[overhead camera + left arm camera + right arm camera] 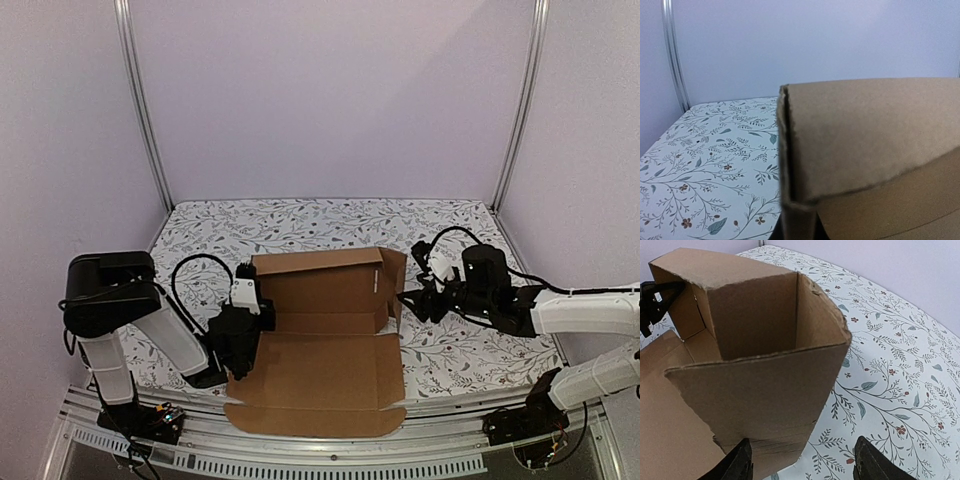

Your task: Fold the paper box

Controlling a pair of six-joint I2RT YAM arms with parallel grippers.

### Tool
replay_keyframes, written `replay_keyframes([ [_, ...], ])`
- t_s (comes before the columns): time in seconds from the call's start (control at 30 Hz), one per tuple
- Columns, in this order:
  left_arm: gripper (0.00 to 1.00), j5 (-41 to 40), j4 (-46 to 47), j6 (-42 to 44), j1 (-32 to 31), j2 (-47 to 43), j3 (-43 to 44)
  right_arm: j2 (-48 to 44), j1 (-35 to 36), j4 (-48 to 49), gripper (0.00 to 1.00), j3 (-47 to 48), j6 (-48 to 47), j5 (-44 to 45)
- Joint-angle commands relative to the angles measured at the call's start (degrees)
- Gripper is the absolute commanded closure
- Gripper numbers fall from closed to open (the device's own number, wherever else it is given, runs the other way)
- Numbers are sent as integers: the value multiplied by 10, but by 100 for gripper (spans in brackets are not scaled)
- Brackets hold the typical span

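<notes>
The paper box (330, 345) is brown corrugated cardboard, partly folded at the table's near middle. Its back wall (318, 264) and right side flap (394, 290) stand up; the lid panel lies flat toward the near edge. My left gripper (240, 345) is at the box's left side. In the left wrist view the cardboard (870, 150) fills the right half, and a flap edge runs down into the jaws (799, 227), which look closed on it. My right gripper (408, 300) is open. Its fingers (740, 465) straddle the lower corner of the right flap (765, 400) without touching it.
The table has a floral cloth (460, 350). Metal frame posts (145, 110) stand at the back corners before lilac walls. The box's flat lid overhangs the front rail (300, 440).
</notes>
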Motion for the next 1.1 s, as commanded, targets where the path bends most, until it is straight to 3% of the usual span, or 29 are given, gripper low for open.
replay_keyframes([
  [0.0,100,37,-26,-6,-20,23,3,23,1,11,33,28,15,-39],
  [0.5,100,39,-34,-1,-20,32,9,48,1,-50,42,51,37,-27],
  [0.77,100,41,-36,-4,-21,30,7,74,1,-51,63,46,72,-60],
  [1.07,100,41,-38,-3,-21,32,12,70,2,-62,70,22,112,-52],
])
